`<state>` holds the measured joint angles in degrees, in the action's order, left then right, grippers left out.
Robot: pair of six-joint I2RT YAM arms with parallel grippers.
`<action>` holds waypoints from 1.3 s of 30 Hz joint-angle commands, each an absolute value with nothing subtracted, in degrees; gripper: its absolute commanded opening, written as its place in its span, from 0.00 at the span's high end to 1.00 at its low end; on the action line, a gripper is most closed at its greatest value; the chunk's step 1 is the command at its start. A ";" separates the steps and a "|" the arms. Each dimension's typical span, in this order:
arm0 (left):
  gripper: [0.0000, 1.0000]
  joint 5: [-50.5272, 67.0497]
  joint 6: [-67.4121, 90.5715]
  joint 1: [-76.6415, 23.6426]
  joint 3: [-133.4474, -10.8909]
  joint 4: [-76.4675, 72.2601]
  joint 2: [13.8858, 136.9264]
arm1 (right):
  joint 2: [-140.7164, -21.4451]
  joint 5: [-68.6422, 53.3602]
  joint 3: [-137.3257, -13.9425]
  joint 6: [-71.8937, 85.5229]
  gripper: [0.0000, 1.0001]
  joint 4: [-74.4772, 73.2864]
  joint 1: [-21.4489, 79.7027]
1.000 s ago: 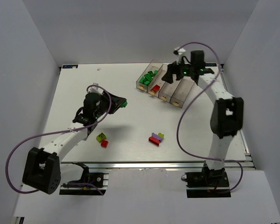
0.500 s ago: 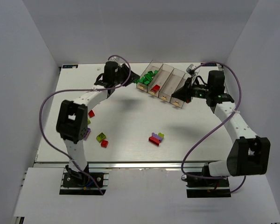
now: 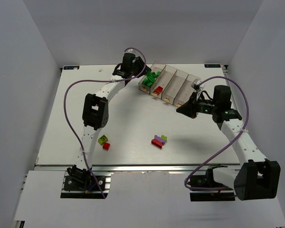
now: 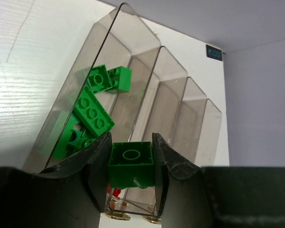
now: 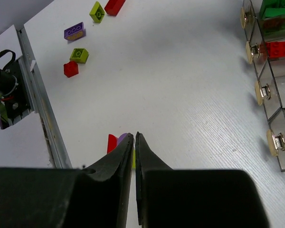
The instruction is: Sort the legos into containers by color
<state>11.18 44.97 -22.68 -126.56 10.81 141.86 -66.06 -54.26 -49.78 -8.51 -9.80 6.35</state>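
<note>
My left tool [image 4: 131, 141] pinches a green brick [image 4: 131, 164] by two opposite sides, so it can drop straight once released. It hangs over the near end of the row of bins [image 3: 170, 85], at the first bin [image 4: 135, 40], where other green bricks [image 4: 96, 107] already lie. In the wrist view the held brick sits close to the wall shared with the second bin. I judge it needs a small shift toward the green pile before letting go. My right tool [image 5: 133, 137] is empty, fingers pressed together. It hovers above the desk [image 5: 190, 104] well behind a cluster of red, purple and yellow-green bricks [image 5: 113, 142], close to the front of the right-most bin.
</note>
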 commanded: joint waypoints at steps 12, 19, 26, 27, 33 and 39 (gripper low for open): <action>0.35 4.84 43.15 -24.70 -133.15 16.43 143.79 | -65.13 -52.12 -50.36 -10.01 0.46 -11.77 6.06; 0.31 3.43 41.66 -24.61 -132.37 16.17 140.37 | -65.30 -50.89 -51.33 -15.19 0.11 -15.12 6.07; 0.69 1.15 36.13 -23.91 -121.06 16.18 126.59 | -61.61 -55.07 -44.92 -24.39 0.11 -7.92 6.07; 0.80 0.97 35.34 -23.56 -117.28 14.87 120.12 | -62.39 -57.72 -44.91 -28.70 0.10 -11.74 6.15; 0.99 1.14 32.00 -21.89 -83.89 11.60 93.73 | -73.56 -67.06 -56.16 -75.47 0.54 -49.62 12.56; 0.44 -4.39 33.57 -20.22 -62.95 22.66 69.37 | -75.76 -59.08 -54.24 -85.43 0.41 -54.85 21.52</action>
<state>-0.78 33.50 -20.91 -70.06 14.96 75.44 -76.25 -60.93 -54.08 -72.62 -47.79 17.93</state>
